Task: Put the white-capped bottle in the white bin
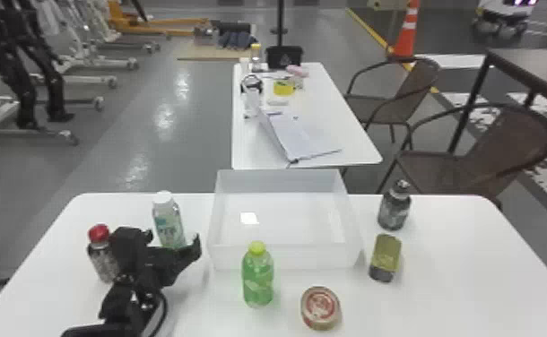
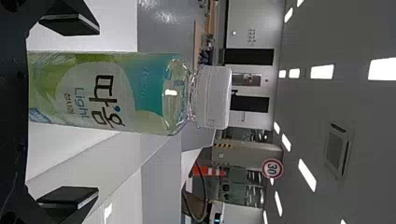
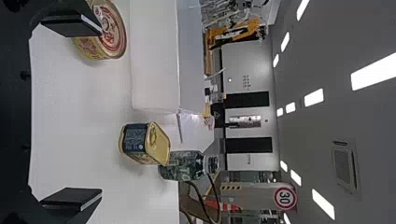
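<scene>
White-capped bottle (image 1: 168,224) between left tool's (image 1: 174,239) spread fingers, gaps both sides; right tool (image 3: 70,115) open. Three other bottles (image 1: 258,280), two cans (image 1: 321,309); one white bin (image 1: 286,257) rightward of left tool, table edge (image 1: 456,197) beyond.

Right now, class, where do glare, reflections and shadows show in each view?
Head view: glare streaks on the grey floor, a bright reflection inside the white bin; left wrist view: a small highlight on the shoulder of the white-capped bottle; right wrist view: ceiling lights burnt out to white, a faint shadow beside the rectangular tin.

Left claw (image 1: 172,240) spread wide.
</scene>
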You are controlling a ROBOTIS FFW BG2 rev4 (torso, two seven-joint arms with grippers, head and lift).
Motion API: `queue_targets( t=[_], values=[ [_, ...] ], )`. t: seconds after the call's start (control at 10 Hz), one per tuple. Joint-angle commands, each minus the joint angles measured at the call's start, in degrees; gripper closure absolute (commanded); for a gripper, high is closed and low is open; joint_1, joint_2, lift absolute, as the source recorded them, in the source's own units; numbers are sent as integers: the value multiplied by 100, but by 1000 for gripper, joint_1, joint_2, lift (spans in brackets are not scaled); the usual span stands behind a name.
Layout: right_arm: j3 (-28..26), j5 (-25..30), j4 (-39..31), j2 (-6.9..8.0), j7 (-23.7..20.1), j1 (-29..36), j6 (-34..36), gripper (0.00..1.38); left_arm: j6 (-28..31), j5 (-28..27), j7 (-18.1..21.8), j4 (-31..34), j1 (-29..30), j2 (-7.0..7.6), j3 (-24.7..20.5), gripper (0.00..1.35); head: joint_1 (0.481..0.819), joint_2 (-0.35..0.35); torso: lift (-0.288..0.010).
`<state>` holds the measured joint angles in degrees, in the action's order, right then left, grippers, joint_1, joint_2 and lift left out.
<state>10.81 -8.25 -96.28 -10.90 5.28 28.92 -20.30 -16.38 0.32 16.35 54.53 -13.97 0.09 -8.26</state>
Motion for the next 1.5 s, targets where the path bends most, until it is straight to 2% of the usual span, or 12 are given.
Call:
queue_targets(
  t=[0.0,0.1,0.2,0.3,0.4,0.8,1.0,1.3,1.4],
  values=[
    [0,8,13,9,-19,-27,0,85,-76,20,-62,-224,-150,0,-18,98,549,0,-100],
    [0,16,13,18,-27,-36,0,85,-85,12,-115,-250,-167,44,-26,117,549,0,-100],
    [0,16,22,27,-27,-36,0,85,-58,-15,-176,-259,-176,88,-26,233,549,0,-100],
    [0,16,30,35,-36,-44,0,85,-14,-59,-176,-294,-193,132,-18,553,549,0,-100],
    [0,16,30,35,-36,-44,0,85,-5,-138,-194,-294,-202,141,-18,765,549,0,-100],
    [0,16,30,35,-45,-44,9,85,-32,-208,-238,-294,-202,141,-44,795,549,0,-100],
    [0,-1,30,27,-45,-27,9,85,-269,-314,-238,-153,-158,141,9,797,549,0,-100],
    [0,-10,30,27,-45,-18,0,85,-58,-542,-396,901,26,-24,53,823,549,0,-100],
    [0,-10,30,27,-45,-18,0,85,56,-630,-396,1209,35,-24,123,822,549,0,-100]
  ],
)
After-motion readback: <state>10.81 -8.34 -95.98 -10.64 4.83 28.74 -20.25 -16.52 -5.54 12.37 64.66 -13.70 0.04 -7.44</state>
